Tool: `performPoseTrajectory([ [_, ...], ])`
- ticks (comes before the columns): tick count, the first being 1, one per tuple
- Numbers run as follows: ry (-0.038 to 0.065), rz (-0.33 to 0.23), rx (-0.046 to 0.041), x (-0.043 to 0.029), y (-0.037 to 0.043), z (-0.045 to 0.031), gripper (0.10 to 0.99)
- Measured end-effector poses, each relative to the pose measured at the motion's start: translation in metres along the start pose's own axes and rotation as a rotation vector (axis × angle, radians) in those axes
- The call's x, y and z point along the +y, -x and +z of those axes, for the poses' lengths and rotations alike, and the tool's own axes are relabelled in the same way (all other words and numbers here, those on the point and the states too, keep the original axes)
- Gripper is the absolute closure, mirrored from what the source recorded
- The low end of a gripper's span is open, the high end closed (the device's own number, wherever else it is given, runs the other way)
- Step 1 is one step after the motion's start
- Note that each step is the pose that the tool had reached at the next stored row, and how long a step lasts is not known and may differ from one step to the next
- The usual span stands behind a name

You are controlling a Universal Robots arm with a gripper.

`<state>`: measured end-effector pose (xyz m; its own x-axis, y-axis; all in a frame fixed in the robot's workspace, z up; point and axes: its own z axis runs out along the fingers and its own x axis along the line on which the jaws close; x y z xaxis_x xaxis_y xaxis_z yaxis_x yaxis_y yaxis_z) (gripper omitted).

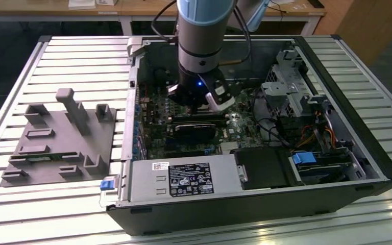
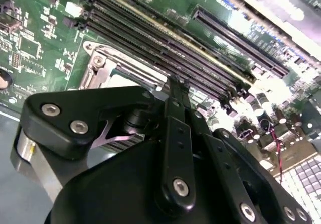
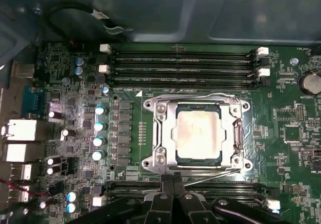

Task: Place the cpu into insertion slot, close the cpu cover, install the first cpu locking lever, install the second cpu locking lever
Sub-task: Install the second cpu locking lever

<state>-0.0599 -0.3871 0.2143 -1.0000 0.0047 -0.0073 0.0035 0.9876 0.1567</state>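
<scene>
1. Inside the computer case (image 1: 250, 204), the gripper (image 3: 173, 184) hangs just beside the insertion slot (image 3: 198, 133); jaws together, holding nothing.
2. The cpu (image 3: 198, 132) is seated, the cpu cover (image 3: 234, 133) lies closed over it.
3. Judgement: lever work in hand; press the wire lever (image 3: 210, 173) steadily, avoid the memory slots (image 3: 180, 66).

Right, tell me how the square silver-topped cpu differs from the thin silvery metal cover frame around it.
The square silver-topped cpu is a solid, dull, slightly stained plate; the thin silvery metal cover frame is an open border with a square window. The cpu sits in the middle, showing through that window, while the frame lies closed around it over the socket, with screws at its corners. Both are square, metallic and lie flat on the green board.
</scene>
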Motion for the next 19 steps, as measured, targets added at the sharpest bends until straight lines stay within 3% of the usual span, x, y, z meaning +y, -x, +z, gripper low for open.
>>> performPoseTrajectory([
  [6,0.015,-0.002,0.0003,-0.0021,-0.0049,0.0009,0.980],
  [14,0.019,-0.002,0.0004,-0.0035,-0.0080,0.0092,0.980],
  [19,0.023,-0.002,0.0004,-0.0040,-0.0080,0.0100,0.980],
])
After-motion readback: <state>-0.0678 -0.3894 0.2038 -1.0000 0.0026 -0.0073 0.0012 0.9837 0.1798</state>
